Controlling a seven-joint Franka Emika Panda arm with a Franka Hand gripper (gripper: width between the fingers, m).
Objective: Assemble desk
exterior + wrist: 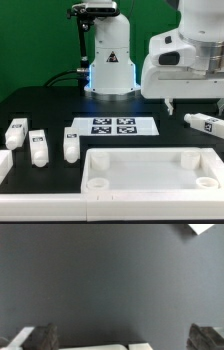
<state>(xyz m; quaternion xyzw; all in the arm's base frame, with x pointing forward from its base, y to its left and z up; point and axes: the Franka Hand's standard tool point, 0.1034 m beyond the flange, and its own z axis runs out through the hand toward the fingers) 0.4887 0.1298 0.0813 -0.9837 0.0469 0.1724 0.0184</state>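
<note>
**Gripper (125, 330) fully open, nothing held.**
The fingers (45, 337) stand wide apart over the bare dark table (110, 280). One leg block (205, 123) lies just below the gripper. The desk top (150, 170) lies lower, near it. The other leg blocks (38, 147) lie well apart from the gripper, beyond the marker board (113, 126).

A: What lies on the black table (40, 105)?
B: The marker board (112, 126). Nearer the camera than it, the desk top (150, 172). Leg blocks (38, 147) at the exterior view's left of it, one leg block (203, 123) at its right.
</note>
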